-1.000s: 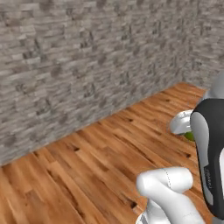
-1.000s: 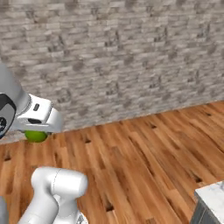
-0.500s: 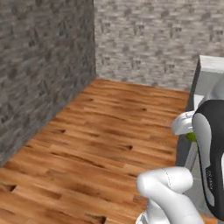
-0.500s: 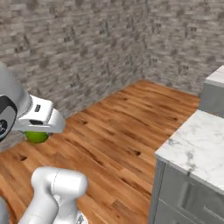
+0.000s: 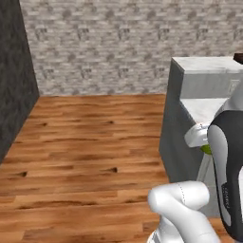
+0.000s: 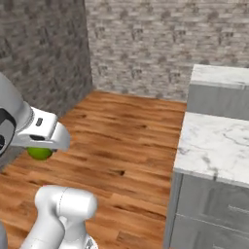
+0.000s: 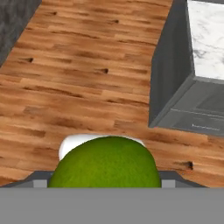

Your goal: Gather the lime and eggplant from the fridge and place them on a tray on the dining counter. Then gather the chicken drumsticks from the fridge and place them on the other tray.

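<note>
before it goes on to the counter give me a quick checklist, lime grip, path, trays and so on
1. lime held in the gripper: ok, it sits between the jaws.
2. Lime hangs above the wood floor, not touching it: ok.
3. marble counter in sight ahead: ok.
4. Tray visible on the counter: not ok, the part of the top in view is bare.
5. Floor between base and counter free of things: ok.

Lime (image 7: 105, 162) sits between my jaws, above the floor (image 5: 90, 142). Counter (image 6: 219, 146) stands ahead to my right; brick wall (image 5: 99, 42) behind it.
</note>
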Motion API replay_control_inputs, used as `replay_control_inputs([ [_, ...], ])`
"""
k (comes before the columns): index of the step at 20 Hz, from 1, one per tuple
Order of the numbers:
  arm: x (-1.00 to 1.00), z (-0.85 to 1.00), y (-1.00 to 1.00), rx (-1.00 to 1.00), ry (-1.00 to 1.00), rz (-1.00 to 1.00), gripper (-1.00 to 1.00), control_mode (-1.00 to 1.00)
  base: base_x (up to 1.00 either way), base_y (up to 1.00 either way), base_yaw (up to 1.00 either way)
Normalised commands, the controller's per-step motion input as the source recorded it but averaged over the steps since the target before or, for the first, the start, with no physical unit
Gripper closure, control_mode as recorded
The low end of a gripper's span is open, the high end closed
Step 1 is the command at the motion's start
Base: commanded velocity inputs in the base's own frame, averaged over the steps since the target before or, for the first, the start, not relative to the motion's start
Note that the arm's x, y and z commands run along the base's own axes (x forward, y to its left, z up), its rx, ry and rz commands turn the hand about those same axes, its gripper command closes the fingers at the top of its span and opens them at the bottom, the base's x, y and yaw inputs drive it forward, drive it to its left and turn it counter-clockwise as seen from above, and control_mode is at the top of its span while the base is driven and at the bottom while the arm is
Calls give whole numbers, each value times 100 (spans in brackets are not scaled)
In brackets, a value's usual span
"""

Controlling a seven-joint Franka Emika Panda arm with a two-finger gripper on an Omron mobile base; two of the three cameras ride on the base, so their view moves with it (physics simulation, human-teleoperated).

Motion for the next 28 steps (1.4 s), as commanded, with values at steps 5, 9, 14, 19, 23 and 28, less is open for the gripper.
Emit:
replay_control_inputs([
  [5, 0, 0, 0, 0, 0, 0, 100, 100, 99, 98, -43],
  [9, 0, 0, 0, 0, 0, 0, 100, 100, 100, 77, -36],
  [14, 0, 0, 0, 0, 0, 0, 100, 100, 100, 66, -24],
  [19, 0, 0, 0, 0, 0, 0, 100, 100, 100, 71, -22],
  [23, 0, 0, 0, 0, 0, 0, 100, 100, 100, 61, -19],
  [28, 0, 0, 0, 0, 0, 0, 100, 100, 100, 42, -16],
])
